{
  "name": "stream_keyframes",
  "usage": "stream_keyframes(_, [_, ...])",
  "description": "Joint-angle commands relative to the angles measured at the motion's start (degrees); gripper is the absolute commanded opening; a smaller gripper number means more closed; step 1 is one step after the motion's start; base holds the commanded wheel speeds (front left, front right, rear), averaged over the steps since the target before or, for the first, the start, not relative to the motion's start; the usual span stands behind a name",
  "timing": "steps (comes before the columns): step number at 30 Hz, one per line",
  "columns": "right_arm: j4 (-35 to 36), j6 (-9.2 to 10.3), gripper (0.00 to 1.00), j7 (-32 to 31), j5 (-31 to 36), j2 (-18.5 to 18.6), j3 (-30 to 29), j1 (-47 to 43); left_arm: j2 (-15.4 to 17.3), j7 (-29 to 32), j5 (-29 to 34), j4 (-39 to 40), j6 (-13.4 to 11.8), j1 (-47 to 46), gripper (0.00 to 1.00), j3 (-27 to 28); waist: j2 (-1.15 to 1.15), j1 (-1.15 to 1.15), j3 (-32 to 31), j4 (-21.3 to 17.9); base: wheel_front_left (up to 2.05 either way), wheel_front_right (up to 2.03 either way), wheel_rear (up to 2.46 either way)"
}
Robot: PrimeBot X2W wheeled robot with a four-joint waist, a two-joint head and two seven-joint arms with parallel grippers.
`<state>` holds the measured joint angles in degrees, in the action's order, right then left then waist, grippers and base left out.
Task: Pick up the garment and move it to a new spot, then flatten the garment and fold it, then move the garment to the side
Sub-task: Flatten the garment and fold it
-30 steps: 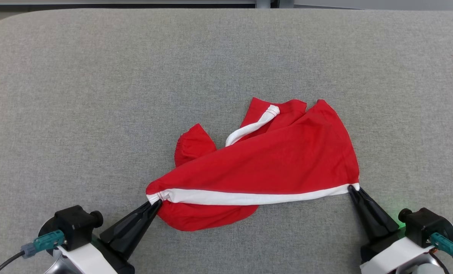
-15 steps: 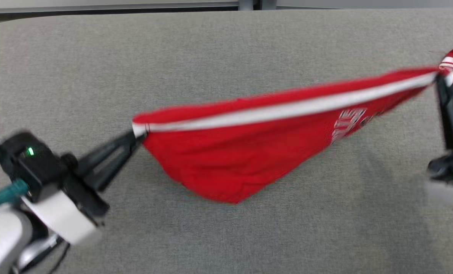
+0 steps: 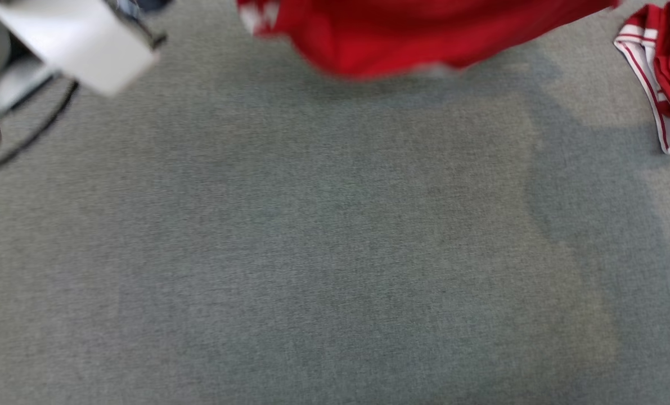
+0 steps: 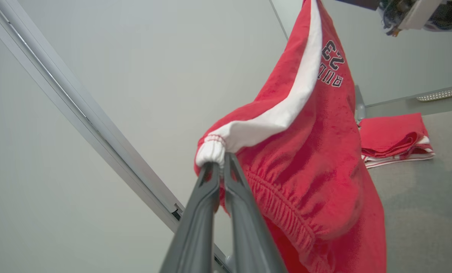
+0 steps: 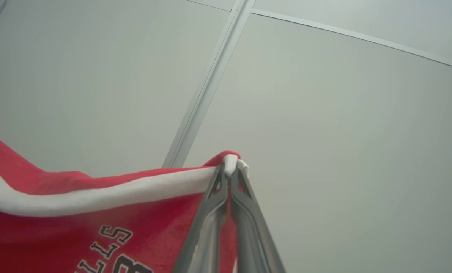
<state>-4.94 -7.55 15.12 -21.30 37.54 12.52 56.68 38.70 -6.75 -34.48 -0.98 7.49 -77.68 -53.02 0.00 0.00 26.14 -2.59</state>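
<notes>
Both pincers are clenched on the garment (image 4: 317, 159), nothing loose. Left pincer (image 4: 221, 161) bites the gathered end of the white stripe (image 4: 286, 110), right at its tips. Right pincer (image 5: 230, 170) bites the stripe's other end, also at the very tips. Garment is airborne, strung between the two pincers with the body sagging below that line. Looks clear of the desk (image 3: 335, 253), but the head view is blurred, so that's a judgement. Folded pile (image 4: 394, 138) of similar red cloth sits on the desk, beyond the garment as seen from the left pincer.

Handling, my read:
- Light, limp knit with no stiffness; it drapes wherever it isn't held.
- Not fragile, not slick. The fuzzy surface should give friction.
- Elastic band (image 4: 275, 204) just beside the left pincer bunches the cloth, so that end is thick and gives a good bite.
- Right end looks thinner. It's a tip-only pinch and the likeliest to slip under a jerk.

Grip points: the stripe ends at the seams are the right place. Hold them spread and taut when lowering, so the body lays out flat rather than tucking under.
</notes>
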Motion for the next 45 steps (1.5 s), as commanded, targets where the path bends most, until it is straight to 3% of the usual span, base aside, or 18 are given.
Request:
stream_keyframes(1, [-0.25, 0.13, 0.00, 0.01, 0.46, 0.34, 0.07, 1.95, -0.47, -1.42, 1.29, -1.67, -0.03, -2.95, 0.00, -1.17, 0.00, 0.00, 1.90, -1.91, 0.00, 0.00, 0.00])
stream_keyframes(7, [1.81, 0.13, 0.00, 0.01, 2.11, 1.56, -1.22, 7.16, -2.24, -7.53, 6.77, -11.36, -0.02, -13.61, 0.00, -6.57, 0.00, 0.00, 3.57, -3.34, 0.00, 0.00, 0.00])
stream_keyframes(10, [4.90, 0.13, 0.00, 0.01, 0.92, 1.72, -2.03, 1.58, -1.13, -8.39, 8.29, -10.81, -0.02, -10.35, 0.00, -7.58, 0.00, 0.00, 3.81, -2.83, 0.00, 0.00, 0.00])
stream_keyframes(14, [12.11, 0.14, 0.00, 0.01, -0.18, 1.86, -4.15, -12.99, 2.47, -8.43, 11.09, -2.65, -0.39, -0.51, 0.00, -9.23, 0.00, 0.00, 3.78, -1.02, 0.00, 0.00, 0.00])
stream_keyframes(19, [20.56, 0.13, 0.00, 0.01, -1.27, -5.19, -7.95, -37.80, 9.76, -8.45, 12.44, 7.83, -5.02, 18.08, 0.00, -10.51, 0.00, 0.00, 3.13, 0.34, 0.00, 0.00, 0.00])
stream_keyframes(24, [22.88, 0.11, 0.00, 0.01, -3.16, -11.07, -5.82, -57.68, 15.55, -8.45, 12.44, 15.35, -11.24, 34.15, 0.00, -11.80, 0.00, 0.00, 1.32, 0.87, 0.00, 0.00, 0.00])
stream_keyframes(31, [23.21, 0.08, 0.00, -7.39, -11.49, -8.52, -2.53, -69.95, 18.99, -8.46, 14.81, 19.90, -15.73, 46.62, 0.00, -15.22, 0.00, 0.00, -1.65, 0.87, 0.00, 0.00, 0.00])
stream_keyframes(38, [32.94, 0.08, 0.00, -19.16, -21.74, -4.41, -7.87, -79.21, 21.22, -5.94, 15.28, 21.93, -13.91, 50.20, 0.00, -17.65, 0.00, 0.00, -3.75, 2.66, 0.00, 0.00, 0.00])
stream_keyframes(42, [37.91, 0.08, 0.00, -21.23, -21.89, -4.21, -14.85, -79.68, 19.75, -6.22, 11.77, 24.06, -13.20, 48.88, 0.00, -16.23, 0.00, 0.00, -4.04, 3.87, 0.00, 0.00, 0.00])
stream_keyframes(45, [37.91, 0.08, 0.00, -24.10, -22.06, -3.55, -16.95, -76.68, 17.37, -6.88, 8.85, 23.88, -11.62, 47.23, 0.00, -15.04, 0.00, 0.00, -4.09, 4.62, 0.00, 0.00, 0.00])
